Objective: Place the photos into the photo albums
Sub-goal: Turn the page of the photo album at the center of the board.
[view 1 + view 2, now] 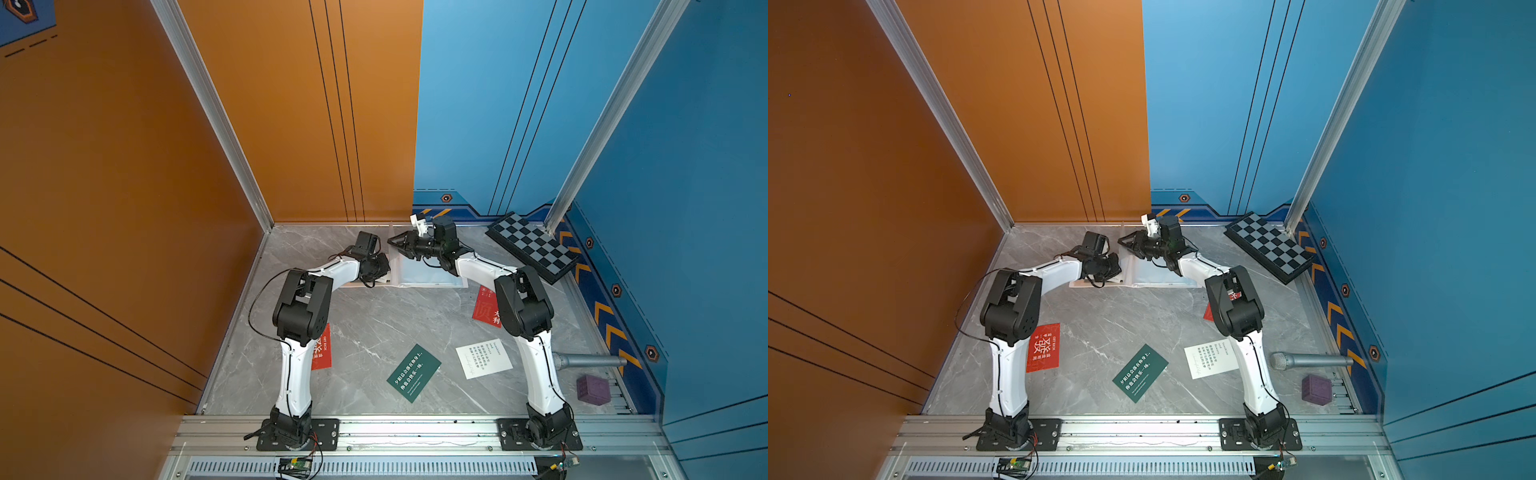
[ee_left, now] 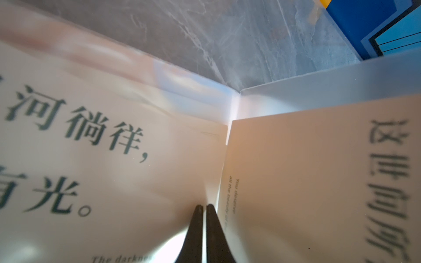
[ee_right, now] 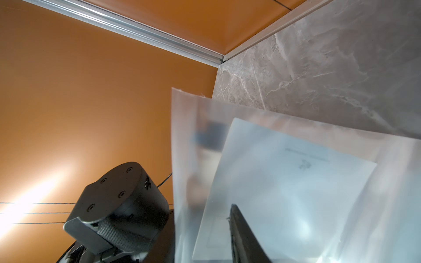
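Four cards lie loose on the grey marble desk [image 1: 374,316]. A red card [image 1: 1044,347] sits just beside the left arm, and a dark green card [image 1: 413,372] lies near the middle front. A white card [image 1: 484,358] is to the right of the green one, and a second red card [image 1: 485,309] lies partly under the right arm.

The album [image 1: 428,279] lies open at the far edge of the desk, between the two wrists. The left wrist view shows two more cards inside it: a large-print card [image 2: 91,159] under a glossy page and a facing card [image 2: 307,182] on the opposite page. The left hand [image 2: 202,206] is clenched, its tips pressed together at the fold between those pages. Whether a sheet is pinched there cannot be told.

The right hand [image 1: 391,240] reaches over the album's fold, pointing toward the left arm. In the right wrist view a clear sleeve [image 3: 273,136] stands raised with a pale card showing through it. One dark finger [image 3: 241,232] lies against the sleeve, but whether this hand is grasping it or released cannot be told.
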`<state>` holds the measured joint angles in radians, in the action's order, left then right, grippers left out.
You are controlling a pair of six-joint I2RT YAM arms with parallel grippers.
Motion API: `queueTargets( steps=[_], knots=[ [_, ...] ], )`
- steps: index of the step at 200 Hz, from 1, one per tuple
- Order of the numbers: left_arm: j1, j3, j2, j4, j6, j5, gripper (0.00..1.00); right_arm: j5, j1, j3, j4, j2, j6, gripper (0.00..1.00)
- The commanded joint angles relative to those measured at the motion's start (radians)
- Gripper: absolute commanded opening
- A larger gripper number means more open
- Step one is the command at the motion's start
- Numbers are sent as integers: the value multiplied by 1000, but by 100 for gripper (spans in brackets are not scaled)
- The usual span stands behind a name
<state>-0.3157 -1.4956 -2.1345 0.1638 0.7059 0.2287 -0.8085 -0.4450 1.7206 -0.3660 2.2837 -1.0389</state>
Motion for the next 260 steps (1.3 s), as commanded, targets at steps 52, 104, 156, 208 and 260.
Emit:
queueTargets(
  steps=[52, 104, 156, 208, 260],
  knots=[
    [59, 133, 159, -105, 35, 30, 9, -13, -36, 109, 41, 59, -9, 37],
    [105, 247, 287, -141, 44, -10, 9, -21, -50, 127, 44, 69, -11, 43],
    [148, 413, 467, -234, 63, -107, 12, -31, -50, 132, 38, 71, -13, 54],
    [154, 459, 572, -247, 54, -150, 13, -34, -55, 133, 24, 63, -21, 55],
    [150, 453, 553, -248, 56, -118, 14, -29, -44, 103, 21, 45, -18, 55]
  ],
)
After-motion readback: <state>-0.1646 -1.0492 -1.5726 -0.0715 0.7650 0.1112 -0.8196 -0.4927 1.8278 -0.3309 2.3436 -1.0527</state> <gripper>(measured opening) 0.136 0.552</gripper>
